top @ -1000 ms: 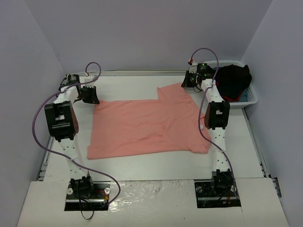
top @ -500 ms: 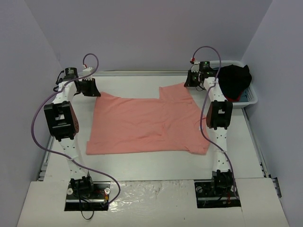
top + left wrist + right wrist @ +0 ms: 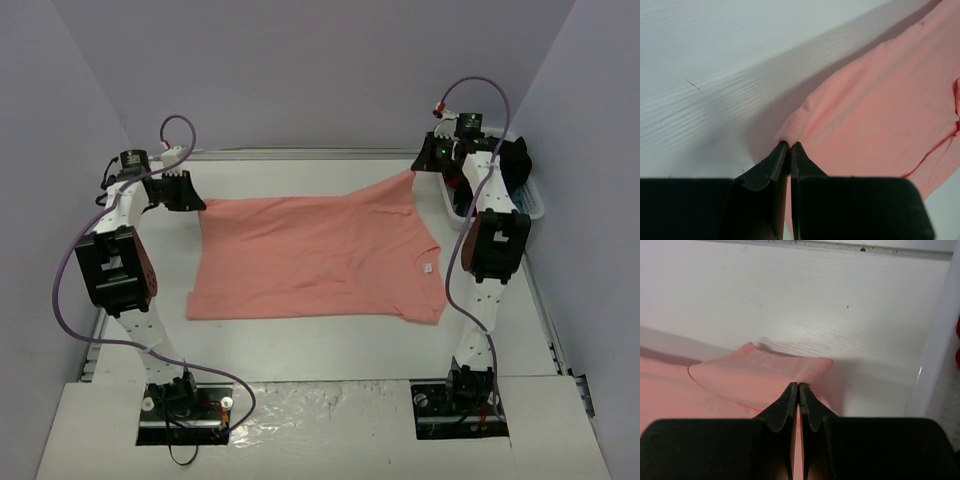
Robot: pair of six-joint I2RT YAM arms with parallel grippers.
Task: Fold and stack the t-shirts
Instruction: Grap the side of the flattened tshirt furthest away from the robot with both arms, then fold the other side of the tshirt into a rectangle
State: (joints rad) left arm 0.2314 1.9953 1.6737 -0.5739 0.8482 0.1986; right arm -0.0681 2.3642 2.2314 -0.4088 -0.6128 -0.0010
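One salmon-pink t-shirt lies spread across the middle of the white table, stretched taut along its far edge. My left gripper is shut on the shirt's far-left corner, the cloth pinched between its black fingertips. At the far right, my right gripper is shut on the far-right corner, held slightly above the table. The near edge of the shirt rests flat; a small white tag shows near its right side.
A white plastic basket with dark clothing stands at the far right, just behind the right arm. Its pale rim shows close in the right wrist view. The table's raised back edge runs behind both grippers.
Both grippers have moved outward and away from each other, pulling the shirt's far edge straight. The folded-over right part of the shirt has been lifted at its far corner.
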